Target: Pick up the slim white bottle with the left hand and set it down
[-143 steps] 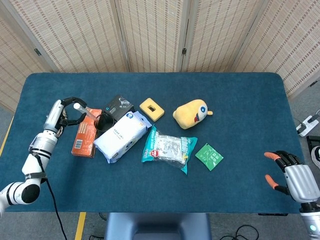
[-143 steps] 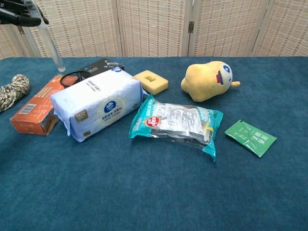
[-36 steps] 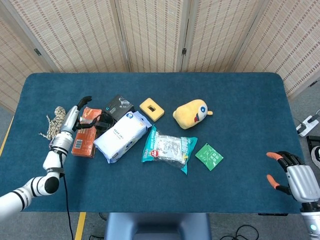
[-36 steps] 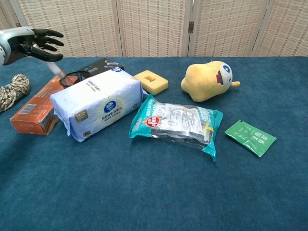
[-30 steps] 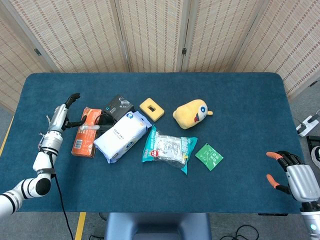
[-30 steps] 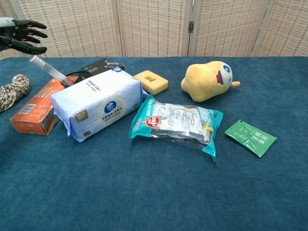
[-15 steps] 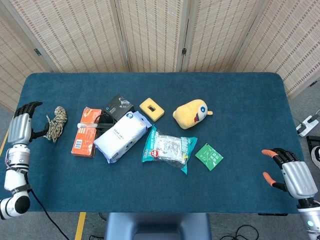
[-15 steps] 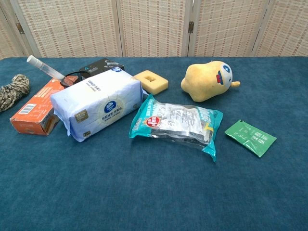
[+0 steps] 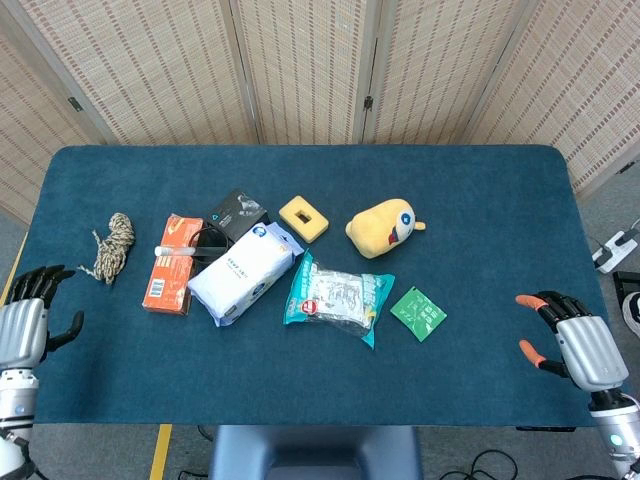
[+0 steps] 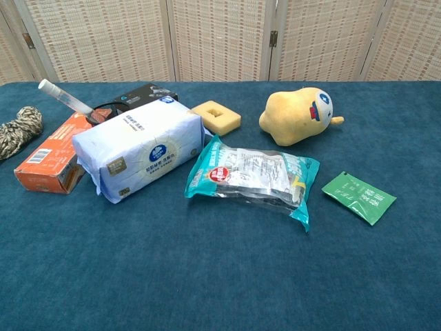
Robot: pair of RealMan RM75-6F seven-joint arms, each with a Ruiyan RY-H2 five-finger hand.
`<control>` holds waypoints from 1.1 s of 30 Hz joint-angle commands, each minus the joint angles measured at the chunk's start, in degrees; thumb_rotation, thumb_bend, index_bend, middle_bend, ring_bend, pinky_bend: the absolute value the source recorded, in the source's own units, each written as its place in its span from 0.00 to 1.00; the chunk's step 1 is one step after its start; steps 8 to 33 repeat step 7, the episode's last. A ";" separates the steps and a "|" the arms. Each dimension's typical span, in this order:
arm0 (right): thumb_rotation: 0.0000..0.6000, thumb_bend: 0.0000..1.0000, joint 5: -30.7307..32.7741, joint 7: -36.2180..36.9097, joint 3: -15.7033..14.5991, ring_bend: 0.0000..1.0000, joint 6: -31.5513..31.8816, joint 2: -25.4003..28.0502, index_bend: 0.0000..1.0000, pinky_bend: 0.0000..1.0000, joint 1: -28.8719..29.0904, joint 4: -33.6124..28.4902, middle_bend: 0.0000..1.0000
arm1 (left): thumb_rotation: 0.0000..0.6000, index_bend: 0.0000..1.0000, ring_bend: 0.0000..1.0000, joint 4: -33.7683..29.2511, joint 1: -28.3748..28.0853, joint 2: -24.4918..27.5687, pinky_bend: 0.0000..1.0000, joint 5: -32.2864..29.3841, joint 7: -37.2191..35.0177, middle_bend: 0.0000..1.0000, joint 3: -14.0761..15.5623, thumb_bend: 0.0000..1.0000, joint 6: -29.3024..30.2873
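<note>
The slim white bottle [image 9: 176, 251] [image 10: 66, 98] lies on its side across the orange box [image 9: 167, 264] [image 10: 52, 151], its far end by the black ring. My left hand [image 9: 22, 326] is off the table's left front corner, far from the bottle, fingers spread and holding nothing. My right hand [image 9: 570, 342] hangs over the table's right front corner, fingers apart, empty. Neither hand shows in the chest view.
A rope bundle [image 9: 110, 245] lies left of the orange box. A white tissue pack [image 9: 242, 271], black box [image 9: 236, 212], yellow sponge block [image 9: 303, 217], yellow plush toy [image 9: 383, 226], snack bag [image 9: 336, 297] and green sachet [image 9: 418, 312] fill the table's middle.
My left hand let go of the bottle, which now lies on the orange box. The hand then drew back left and toward the front edge. The right hand barely shifted.
</note>
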 commanded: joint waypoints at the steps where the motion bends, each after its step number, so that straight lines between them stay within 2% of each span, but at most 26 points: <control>1: 1.00 0.23 0.02 -2.47 0.28 0.20 1.11 -0.92 0.25 0.25 -0.34 -0.11 0.29 | 1.00 0.26 0.13 -2.24 2.76 0.32 0.13 3.60 2.36 0.21 3.06 0.43 2.71; 6: 1.00 0.23 0.30 -4.12 0.28 0.20 1.57 -1.81 0.25 0.25 -0.63 -0.46 0.29 | 1.00 0.27 0.13 -3.88 5.30 -0.13 0.13 6.33 4.79 0.21 4.88 0.43 5.11; 33: 1.00 0.23 0.36 -4.26 0.23 0.20 1.51 -1.91 0.25 0.25 -0.63 -0.48 0.29 | 1.00 0.27 0.13 -3.96 5.58 -0.27 0.13 6.42 5.21 0.21 4.89 0.43 5.33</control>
